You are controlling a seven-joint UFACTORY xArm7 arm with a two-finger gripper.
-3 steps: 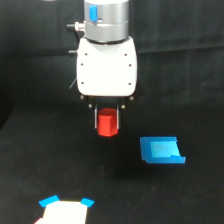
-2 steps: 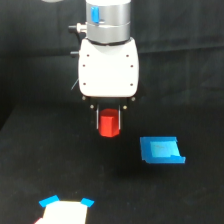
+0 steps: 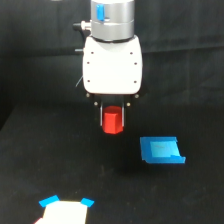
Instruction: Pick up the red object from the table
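Note:
The red object is a small red-orange block hanging between the fingers of my gripper, which is shut on it. The white gripper body rises above it in the middle of the exterior view. The block is lifted off the table, a black cloth surface, with a gap of dark cloth showing beneath it.
A flat blue piece lies on the cloth to the exterior view's right of the block, lower down. A white card with blue corners sits at the bottom edge, toward the exterior view's left.
The gripper has risen with the red block held in it, moving slightly up and away from the cloth. The blue piece and the white card have stayed put.

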